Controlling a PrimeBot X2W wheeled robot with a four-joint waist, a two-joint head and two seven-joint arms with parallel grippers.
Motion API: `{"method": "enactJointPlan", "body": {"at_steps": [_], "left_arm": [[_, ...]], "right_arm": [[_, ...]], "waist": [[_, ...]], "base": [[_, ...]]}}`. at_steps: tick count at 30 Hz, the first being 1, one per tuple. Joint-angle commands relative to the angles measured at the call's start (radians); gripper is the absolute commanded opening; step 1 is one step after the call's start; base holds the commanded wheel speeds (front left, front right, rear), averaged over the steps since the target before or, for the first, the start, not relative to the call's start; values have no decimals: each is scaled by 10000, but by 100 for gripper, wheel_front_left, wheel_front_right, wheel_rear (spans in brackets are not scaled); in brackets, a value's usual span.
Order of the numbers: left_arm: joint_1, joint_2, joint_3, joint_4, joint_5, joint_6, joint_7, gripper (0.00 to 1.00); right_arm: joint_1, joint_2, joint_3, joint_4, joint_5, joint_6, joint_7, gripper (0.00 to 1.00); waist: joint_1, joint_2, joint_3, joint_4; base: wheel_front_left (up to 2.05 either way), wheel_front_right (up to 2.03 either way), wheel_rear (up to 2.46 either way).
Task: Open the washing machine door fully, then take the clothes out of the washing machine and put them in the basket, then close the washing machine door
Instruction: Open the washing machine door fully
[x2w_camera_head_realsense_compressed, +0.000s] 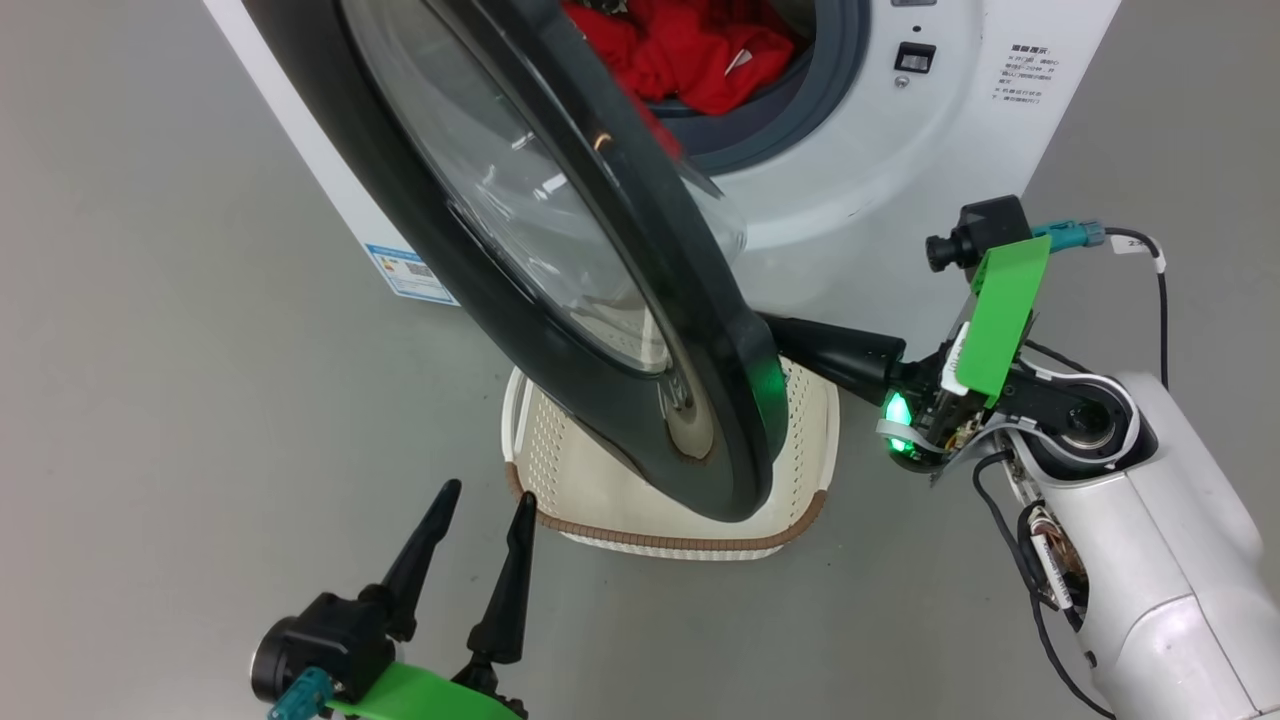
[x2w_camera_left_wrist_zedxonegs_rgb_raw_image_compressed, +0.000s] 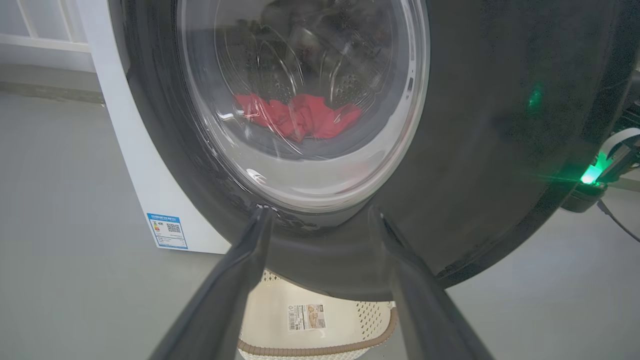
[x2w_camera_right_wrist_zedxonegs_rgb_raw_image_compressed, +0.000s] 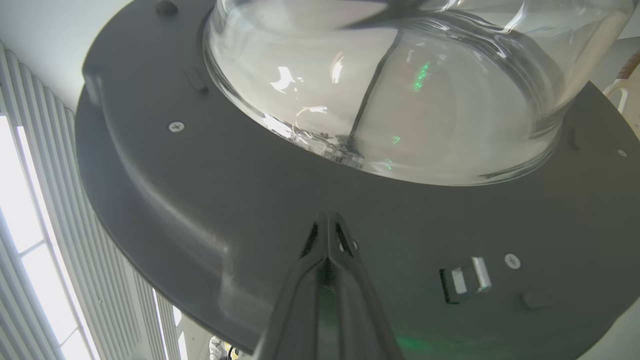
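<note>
A bare indoor test space, more lab than home: a white front-loading washing machine (x2w_camera_head_realsense_compressed: 880, 180) stands free on a plain grey floor (x2w_camera_head_realsense_compressed: 160, 420), a blue energy label (x2w_camera_head_realsense_compressed: 405, 270) on its front, near bright windows (x2w_camera_right_wrist_zedxonegs_rgb_raw_image_compressed: 20, 200) with white vertical slats (x2w_camera_right_wrist_zedxonegs_rgb_raw_image_compressed: 55, 130)

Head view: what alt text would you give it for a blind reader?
A black-rimmed washing machine door stands partly open, with the shut right gripper at its inner side. Red clothes lie in the washing machine behind it, a cream basket sits on the floor below, and the open left gripper hovers at lower left.
</note>
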Motion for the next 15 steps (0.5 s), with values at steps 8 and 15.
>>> {"method": "enactJointPlan", "body": {"at_steps": [8,15], "left_arm": [[69,110,363,-286,100,-10,-122,100],[82,110,407,-284,81,-7,-122,100]], "right_arm": [[241,276,348,-402,65,4,-44,0],[385,282,199,-461,-259,4,-565,34]], "waist": [[0,0,2,1],[0,0,-34,-46]], "base": [[0,0,0],[0,0,0]]}}
